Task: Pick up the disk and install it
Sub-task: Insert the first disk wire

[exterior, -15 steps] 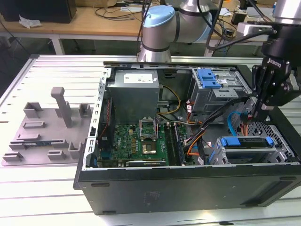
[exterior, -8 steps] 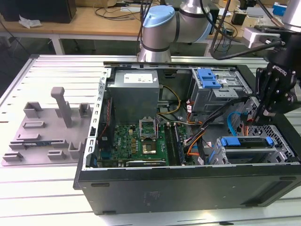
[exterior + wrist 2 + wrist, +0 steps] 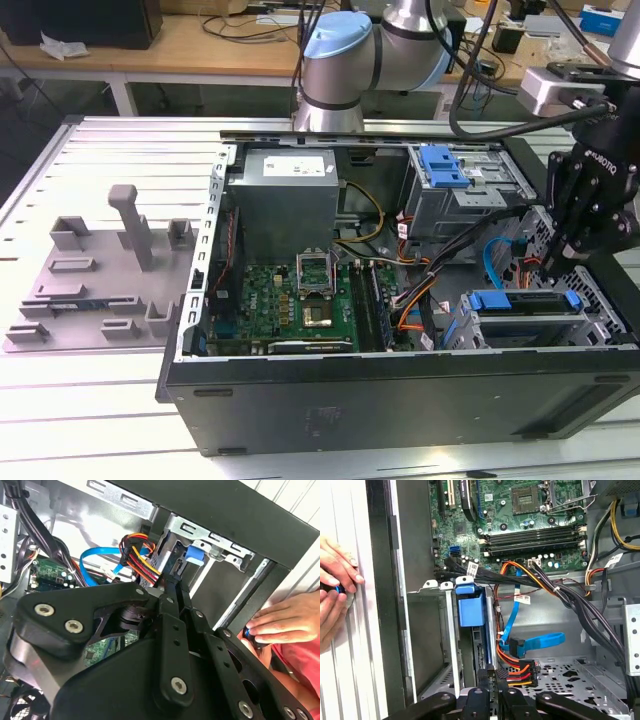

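Slatted metal surface carrying an open computer case, with the disk seated in its drive cage.
At four o'clock in the exterior view, the disk is being cradled flat in the cage by its blue rail. The claw is being held clenched just above it, with a power cable connector gripped. A person's hand is being rested beside the case's outer wall.
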### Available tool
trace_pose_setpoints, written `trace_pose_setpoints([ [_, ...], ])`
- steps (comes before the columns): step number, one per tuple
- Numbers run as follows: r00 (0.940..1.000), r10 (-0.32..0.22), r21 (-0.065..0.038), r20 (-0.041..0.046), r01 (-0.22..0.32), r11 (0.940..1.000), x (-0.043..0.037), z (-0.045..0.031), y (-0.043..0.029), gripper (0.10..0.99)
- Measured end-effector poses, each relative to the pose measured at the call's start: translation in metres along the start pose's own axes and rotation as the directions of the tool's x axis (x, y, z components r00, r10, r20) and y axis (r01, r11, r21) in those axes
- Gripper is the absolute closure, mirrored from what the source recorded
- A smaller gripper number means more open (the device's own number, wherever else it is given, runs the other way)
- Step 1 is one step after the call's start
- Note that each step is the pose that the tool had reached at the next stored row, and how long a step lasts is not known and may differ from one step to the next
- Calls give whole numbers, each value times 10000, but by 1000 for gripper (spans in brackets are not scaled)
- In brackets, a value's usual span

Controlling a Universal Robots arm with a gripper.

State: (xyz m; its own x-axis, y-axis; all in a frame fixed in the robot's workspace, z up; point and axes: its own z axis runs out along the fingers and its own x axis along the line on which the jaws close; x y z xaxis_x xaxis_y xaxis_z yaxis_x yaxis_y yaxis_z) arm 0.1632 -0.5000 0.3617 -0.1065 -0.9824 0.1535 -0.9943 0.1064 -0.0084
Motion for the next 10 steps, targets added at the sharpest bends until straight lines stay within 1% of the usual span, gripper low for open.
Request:
trace_pose_setpoints([
  [6, 10000, -45, 7, 0, 45, 10000, 20, 3, -3, 922],
  [10, 9994, -336, 52, 1, 336, 9994, 45, 7, -6, 922],
])
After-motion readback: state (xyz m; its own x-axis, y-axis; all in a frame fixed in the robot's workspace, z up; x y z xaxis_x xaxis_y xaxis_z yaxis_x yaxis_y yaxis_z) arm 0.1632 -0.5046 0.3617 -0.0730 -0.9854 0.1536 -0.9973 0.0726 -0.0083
